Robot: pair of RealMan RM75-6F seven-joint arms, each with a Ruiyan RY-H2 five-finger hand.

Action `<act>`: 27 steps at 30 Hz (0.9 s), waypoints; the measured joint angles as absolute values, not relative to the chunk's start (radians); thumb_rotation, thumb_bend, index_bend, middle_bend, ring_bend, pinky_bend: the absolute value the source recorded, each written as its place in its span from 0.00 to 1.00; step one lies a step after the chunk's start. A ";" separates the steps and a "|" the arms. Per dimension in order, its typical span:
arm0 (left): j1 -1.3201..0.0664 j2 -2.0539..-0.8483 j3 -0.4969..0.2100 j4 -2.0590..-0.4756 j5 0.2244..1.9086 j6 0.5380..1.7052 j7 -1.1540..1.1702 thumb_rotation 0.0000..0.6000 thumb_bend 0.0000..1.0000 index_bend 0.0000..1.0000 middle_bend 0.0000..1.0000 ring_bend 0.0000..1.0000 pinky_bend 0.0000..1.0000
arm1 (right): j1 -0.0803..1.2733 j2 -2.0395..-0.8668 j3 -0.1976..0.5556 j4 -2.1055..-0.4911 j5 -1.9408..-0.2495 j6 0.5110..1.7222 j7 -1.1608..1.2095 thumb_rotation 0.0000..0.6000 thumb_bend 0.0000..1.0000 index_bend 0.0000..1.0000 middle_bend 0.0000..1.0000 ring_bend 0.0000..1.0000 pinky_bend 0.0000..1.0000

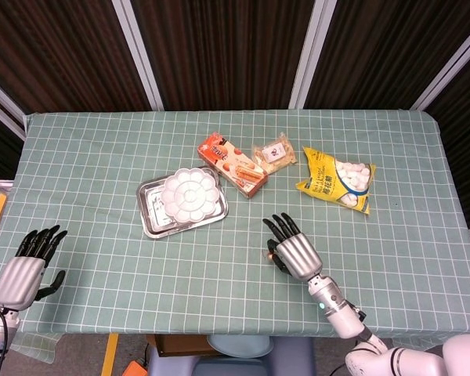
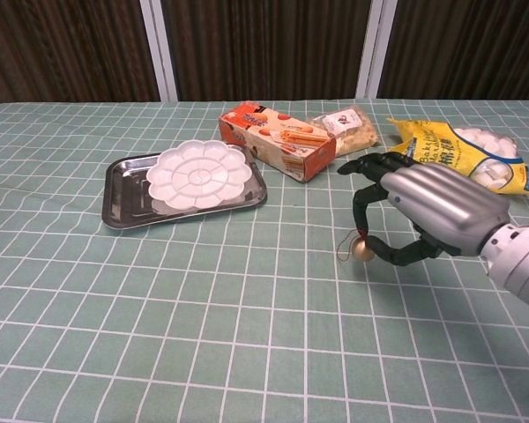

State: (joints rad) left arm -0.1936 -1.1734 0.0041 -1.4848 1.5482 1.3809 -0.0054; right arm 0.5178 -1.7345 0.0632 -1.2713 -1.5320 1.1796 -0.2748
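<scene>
Two robot hands share a green checked tabletop (image 1: 102, 266): the right hand (image 2: 423, 211) pinches a small gold bell (image 2: 362, 251) between thumb and a finger, holding it near the cloth right of centre in the chest view (its other fingers spread toward the orange snack box (image 2: 278, 139)). Just beyond the box lies a clear packet of snacks (image 2: 348, 126), and a yellow bag of white sweets (image 2: 463, 154) sits at the right edge. A white flower-shaped palette (image 2: 197, 174) rests in a steel tray (image 2: 123, 207) at left centre. At the lower left of the head view, the left hand (image 1: 27, 270) hovers over the tabletop near its left edge, fingers apart, holding nothing.
</scene>
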 measured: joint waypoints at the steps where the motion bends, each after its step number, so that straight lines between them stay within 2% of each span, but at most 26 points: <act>1: -0.194 -1.173 0.004 -1.484 1.546 1.380 -0.005 1.00 0.42 0.00 0.00 0.00 0.03 | 0.519 -1.739 0.062 -1.265 -1.530 1.174 -0.275 1.00 0.54 0.79 0.19 0.00 0.00; 11: -0.195 -1.172 0.001 -1.483 1.536 1.371 -0.006 1.00 0.42 0.00 0.00 0.00 0.03 | 0.523 -1.782 0.036 -1.195 -1.540 1.160 -0.269 1.00 0.54 0.79 0.19 0.00 0.00; 14: -0.195 -1.172 0.000 -1.484 1.533 1.372 -0.006 1.00 0.42 0.00 0.00 0.00 0.03 | 0.521 -1.781 0.032 -1.192 -1.540 1.159 -0.279 1.00 0.54 0.76 0.19 0.00 0.00; 15: -0.194 -1.171 0.000 -1.485 1.533 1.372 -0.005 1.00 0.42 0.00 0.00 0.00 0.03 | 0.520 -1.778 0.030 -1.192 -1.540 1.157 -0.283 1.00 0.54 0.70 0.19 0.00 0.00; 19: -0.194 -1.170 0.000 -1.488 1.531 1.369 -0.001 1.00 0.42 0.00 0.00 0.00 0.03 | 0.514 -1.762 0.024 -1.208 -1.535 1.152 -0.304 1.00 0.54 0.34 0.16 0.00 0.00; 20: -0.194 -1.170 0.000 -1.488 1.529 1.368 0.000 1.00 0.42 0.00 0.00 0.00 0.03 | 0.511 -1.755 0.022 -1.218 -1.534 1.154 -0.309 1.00 0.54 0.28 0.15 0.00 0.00; 22: -0.194 -1.170 -0.001 -1.489 1.528 1.368 0.000 1.00 0.42 0.00 0.00 0.00 0.03 | 0.505 -1.743 0.021 -1.236 -1.534 1.160 -0.315 1.00 0.54 0.21 0.14 0.00 0.00; 27: -0.194 -1.169 0.000 -1.492 1.526 1.367 0.003 1.00 0.42 0.00 0.00 0.00 0.03 | 0.487 -1.700 0.015 -1.298 -1.548 1.200 -0.317 1.00 0.54 0.16 0.12 0.00 0.00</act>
State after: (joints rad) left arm -0.1939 -1.1691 -0.0003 -1.4919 1.5265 1.3668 0.0033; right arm 0.4874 -1.7004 0.0152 -1.2983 -1.5479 1.2001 -0.3172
